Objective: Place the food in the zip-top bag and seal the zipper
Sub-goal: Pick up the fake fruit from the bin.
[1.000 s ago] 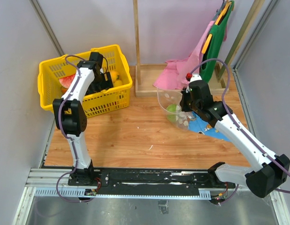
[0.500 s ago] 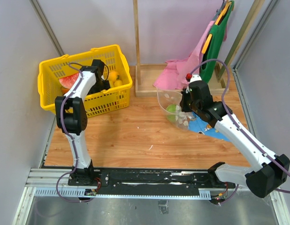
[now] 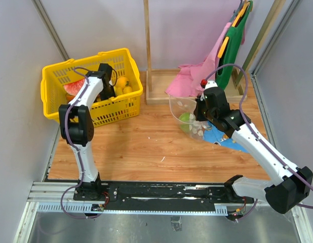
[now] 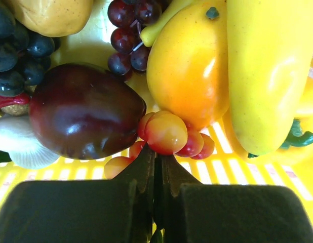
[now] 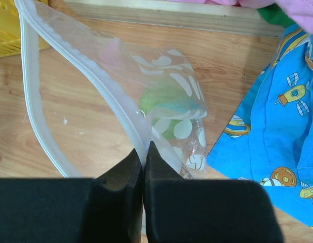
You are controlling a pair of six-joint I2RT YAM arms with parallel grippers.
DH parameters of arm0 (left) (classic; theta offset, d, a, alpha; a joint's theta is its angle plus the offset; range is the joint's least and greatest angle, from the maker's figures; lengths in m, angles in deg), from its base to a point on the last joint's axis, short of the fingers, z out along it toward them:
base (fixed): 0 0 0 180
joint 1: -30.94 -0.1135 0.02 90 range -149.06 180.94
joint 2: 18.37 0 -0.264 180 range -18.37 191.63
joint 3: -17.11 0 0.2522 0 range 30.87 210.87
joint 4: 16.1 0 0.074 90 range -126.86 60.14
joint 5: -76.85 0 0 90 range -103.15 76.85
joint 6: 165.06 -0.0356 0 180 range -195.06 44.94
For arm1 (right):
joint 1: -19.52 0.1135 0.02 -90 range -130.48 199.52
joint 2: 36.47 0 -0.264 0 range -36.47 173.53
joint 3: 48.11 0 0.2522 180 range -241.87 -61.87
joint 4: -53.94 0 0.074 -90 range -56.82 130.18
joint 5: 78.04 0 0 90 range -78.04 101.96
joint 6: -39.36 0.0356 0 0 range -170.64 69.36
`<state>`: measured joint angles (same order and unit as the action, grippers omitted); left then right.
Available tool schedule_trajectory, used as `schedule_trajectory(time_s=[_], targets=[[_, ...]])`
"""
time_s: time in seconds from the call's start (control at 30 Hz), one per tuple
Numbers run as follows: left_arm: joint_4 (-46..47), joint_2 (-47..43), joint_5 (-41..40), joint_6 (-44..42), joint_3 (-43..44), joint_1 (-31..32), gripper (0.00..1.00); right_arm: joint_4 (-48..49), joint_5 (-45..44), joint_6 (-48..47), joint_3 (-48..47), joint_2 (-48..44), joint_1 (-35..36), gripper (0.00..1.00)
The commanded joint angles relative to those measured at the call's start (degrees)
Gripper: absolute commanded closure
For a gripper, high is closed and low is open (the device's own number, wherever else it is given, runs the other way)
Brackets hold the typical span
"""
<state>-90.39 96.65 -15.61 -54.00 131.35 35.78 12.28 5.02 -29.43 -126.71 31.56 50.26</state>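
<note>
Toy food fills the yellow basket. My left gripper reaches into it. In the left wrist view the left gripper is shut, a thin green stem pinched between its fingers and a cluster of red-yellow cherries right at the tips. Beside them lie a dark purple piece, a yellow-orange fruit and a long yellow one. My right gripper is shut on the white zipper edge of the dotted zip-top bag, holding its mouth up. A green round food lies inside the zip-top bag.
A blue patterned cloth lies under the bag's right side. Behind it sit a pink cloth, a wooden frame and a green and orange item. Red grapes and a watermelon slice are in the basket.
My left gripper has shifted inside the basket and gone from open to shut at the cherry cluster. The right gripper and the bag have stayed put.
</note>
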Motion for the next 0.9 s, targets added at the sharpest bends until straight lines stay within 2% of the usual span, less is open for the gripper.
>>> schedule_trajectory(time_s=[0.0,0.53,0.87], targets=[[-1.5,-4.8,0.5,0.2,2.2,-0.1,0.99,0.2,0.6,1.0,0.4,-1.4,-0.9,0.98],[1.5,-13.4,-3.2,2.3,10.2,-0.1,1.0,-0.6,1.2,1.8,-0.7,-1.8,-0.9,0.99],[3.2,-18.7,0.0,1.6,14.9,1.0,1.0,-1.0,1.6,2.4,-1.5,-1.6,-0.9,0.99]])
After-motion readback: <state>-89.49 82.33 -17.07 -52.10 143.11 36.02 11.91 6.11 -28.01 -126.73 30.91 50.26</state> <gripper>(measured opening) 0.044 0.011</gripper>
